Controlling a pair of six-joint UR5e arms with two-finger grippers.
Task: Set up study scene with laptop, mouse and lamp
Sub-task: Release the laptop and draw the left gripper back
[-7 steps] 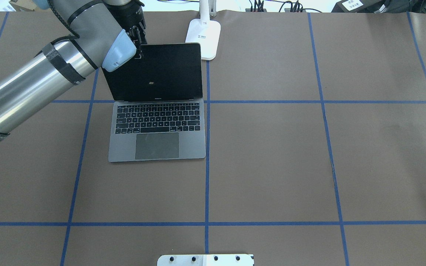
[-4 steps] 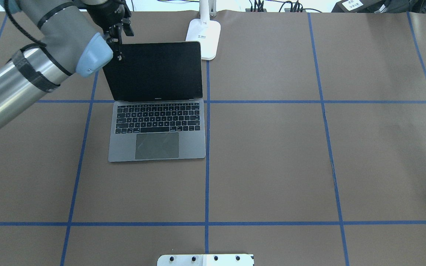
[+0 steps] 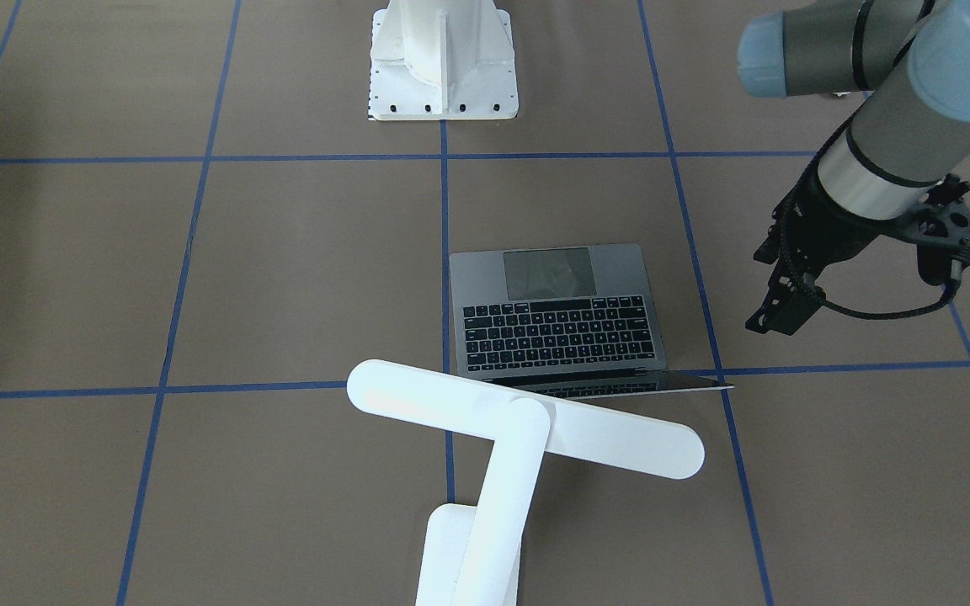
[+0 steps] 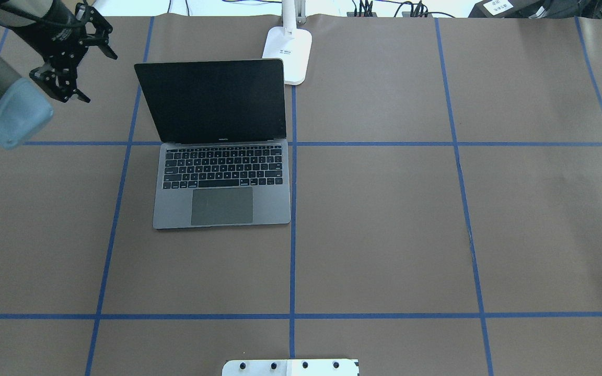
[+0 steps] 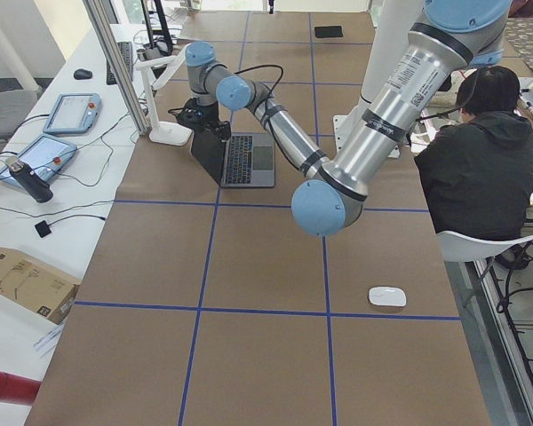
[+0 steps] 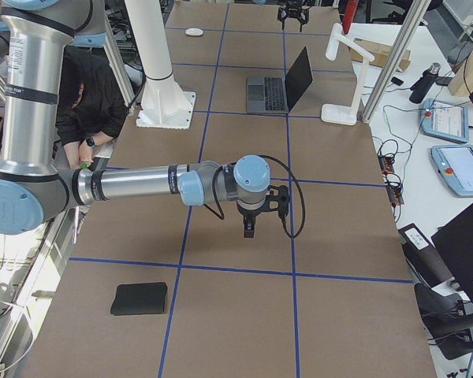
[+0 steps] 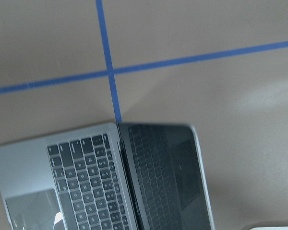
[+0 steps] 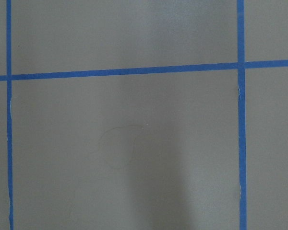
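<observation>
**Left end effector.** The left end effector [image 4: 94,73] hung above the counter [image 4: 384,235] with its fingers spread, released and empty. In the overhead view it sat at 10 o'clock of the laptop [image 4: 222,183], apart from the screen edge and touching nothing.

**Right end effector.** The right end effector [image 6: 248,228] pointed down over bare counter, well apart from all task items. Only the side view showed it, and its wrist camera showed only paper and blue tape. It was released and empty.

**Task items.**
- The laptop stood open on the counter, with the lid raised a little past upright and the keyboard facing the robot.
- The lamp [image 3: 527,417] stood on its flat base at 1 o'clock of the laptop, just beyond the lid, with its bar head reaching across above the lid's top edge.
- The mouse [image 5: 387,296] lay alone in the exterior left view, at 5 o'clock of the laptop and well apart from it.

**Step in hand.** Laptop and lamp appeared to be set, and the mouse was not yet placed.

**Next move.** The left arm was judged the likelier one to fetch the mouse, being the one free near that end of the counter.
- Bring the spread fingers down squarely over the mouse.
- Close across its narrow sides, because the glossy shell could slip.
- Set it down at 3 o'clock of the keyboard deck.
</observation>
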